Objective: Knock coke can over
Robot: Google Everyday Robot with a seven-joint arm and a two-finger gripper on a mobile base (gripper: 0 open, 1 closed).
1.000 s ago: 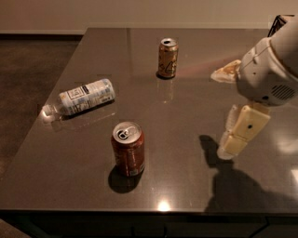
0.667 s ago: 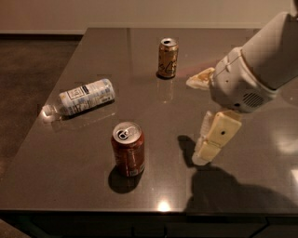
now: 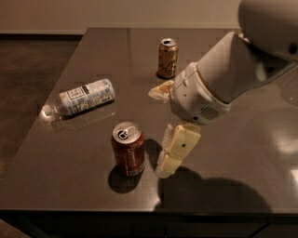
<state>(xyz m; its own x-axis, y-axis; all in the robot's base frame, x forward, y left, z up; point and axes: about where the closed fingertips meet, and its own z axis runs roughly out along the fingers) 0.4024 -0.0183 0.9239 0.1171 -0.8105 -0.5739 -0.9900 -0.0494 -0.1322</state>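
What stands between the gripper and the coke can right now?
Nothing visible. The open gripper hangs close beside the upright coke can, only bare table between; plastic bottle and gold can sit farther back.

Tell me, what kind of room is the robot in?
Maybe an office or lab: a dark table, a plain wall, brown floor. The gripper, jaws open, hangs beside the standing coke can.

Cream jaws beside red-orange, perhaps brownish, coke can (image 3: 129, 152).
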